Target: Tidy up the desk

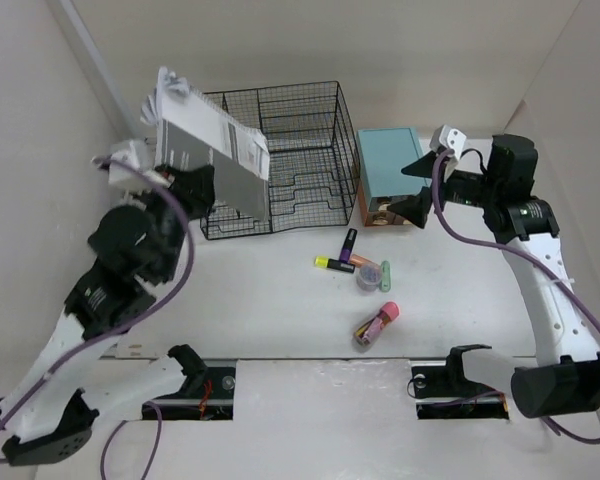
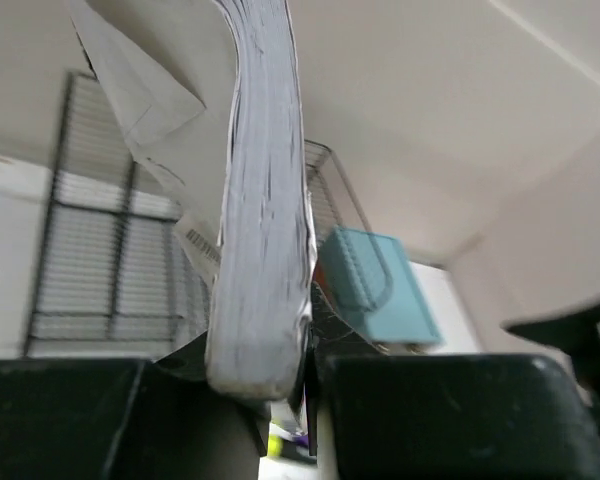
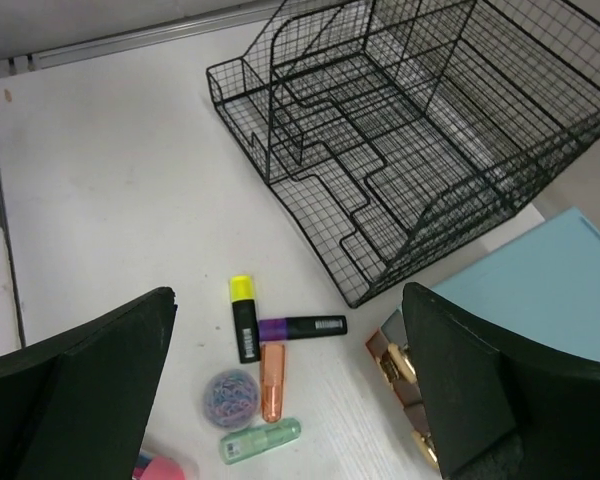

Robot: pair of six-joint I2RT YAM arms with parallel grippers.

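My left gripper (image 1: pixel 194 186) is shut on a thick stack of grey-white papers (image 1: pixel 205 140), held tilted over the left end of the black wire-mesh organizer (image 1: pixel 295 150). In the left wrist view the paper stack (image 2: pixel 265 200) rises edge-on from between the jaws of the left gripper (image 2: pixel 270 385). My right gripper (image 1: pixel 418 187) hangs open beside the teal drawer box (image 1: pixel 388 165), holding nothing. Below the right gripper (image 3: pixel 288 300) on the white desk (image 3: pixel 110 200) lie a yellow-capped highlighter (image 3: pixel 243 318), a purple one (image 3: pixel 302 327), an orange one (image 3: pixel 272 380) and a green one (image 3: pixel 260 440).
A small round tub of coloured bands (image 3: pixel 232 397) sits among the highlighters. A pink item (image 1: pixel 377 325) lies nearer the desk's front edge. The teal box's brown drawer (image 3: pixel 400 360) is shut. White walls close in the desk at left, back and right.
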